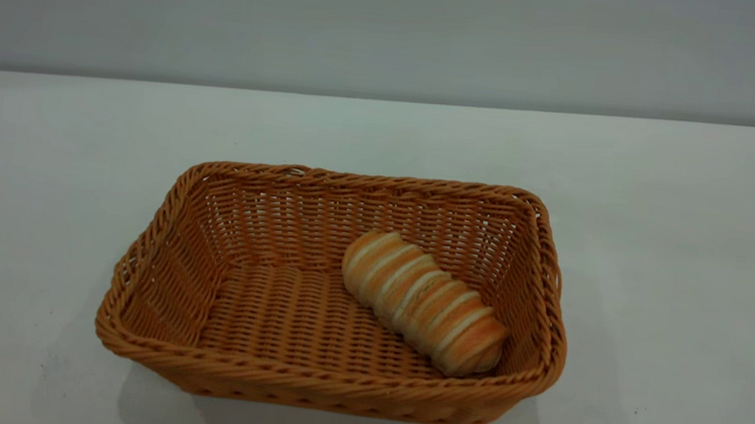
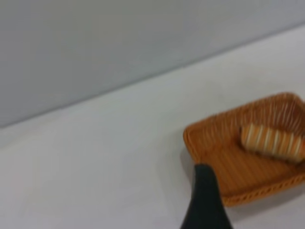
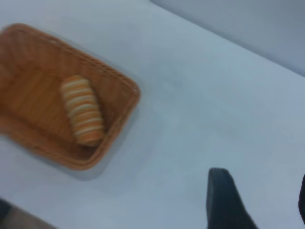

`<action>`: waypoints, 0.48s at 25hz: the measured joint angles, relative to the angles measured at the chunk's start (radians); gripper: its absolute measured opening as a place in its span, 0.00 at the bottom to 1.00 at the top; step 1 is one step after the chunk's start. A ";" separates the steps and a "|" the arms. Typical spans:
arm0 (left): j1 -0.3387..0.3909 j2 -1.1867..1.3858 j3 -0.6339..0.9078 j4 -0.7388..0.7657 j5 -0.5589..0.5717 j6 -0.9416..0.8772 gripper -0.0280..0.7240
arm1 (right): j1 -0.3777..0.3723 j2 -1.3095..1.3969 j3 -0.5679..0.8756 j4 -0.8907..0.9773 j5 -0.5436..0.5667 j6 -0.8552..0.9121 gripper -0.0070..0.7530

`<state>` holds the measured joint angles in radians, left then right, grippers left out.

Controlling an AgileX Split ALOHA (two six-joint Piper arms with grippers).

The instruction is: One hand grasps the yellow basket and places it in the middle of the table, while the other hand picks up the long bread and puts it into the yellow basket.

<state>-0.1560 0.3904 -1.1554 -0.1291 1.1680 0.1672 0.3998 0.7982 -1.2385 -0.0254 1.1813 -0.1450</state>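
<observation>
A wide white table (image 1: 697, 277) is shown; the yellow basket (image 1: 150, 271) is set near its middle, well apart from both grippers; the long bread (image 1: 424, 303) is laid slantwise inside the basket, toward the right arm's side, so the task is judged complete. The right gripper (image 3: 264, 200) is held wide apart and empty above bare table; of the left gripper (image 2: 206, 200) one dark finger is seen, so its spread cannot be told.

No readable text, labels, brands, numbers or signs on anything in any view.
</observation>
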 joint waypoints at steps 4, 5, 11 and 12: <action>0.000 -0.107 -0.001 0.004 0.000 -0.061 0.81 | 0.000 -0.121 0.013 0.062 0.055 -0.047 0.55; 0.000 -0.131 0.001 0.009 0.000 -0.070 0.81 | 0.000 -0.152 0.028 0.076 0.055 -0.052 0.55; 0.000 -0.298 0.158 0.019 0.000 -0.088 0.81 | 0.000 -0.320 0.209 0.102 0.055 -0.057 0.55; 0.000 -0.317 0.208 0.020 0.000 -0.088 0.81 | 0.000 -0.347 0.250 0.103 0.055 -0.058 0.55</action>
<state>-0.1560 0.0732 -0.9474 -0.1089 1.1680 0.0797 0.3998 0.4510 -0.9888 0.0771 1.2363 -0.2031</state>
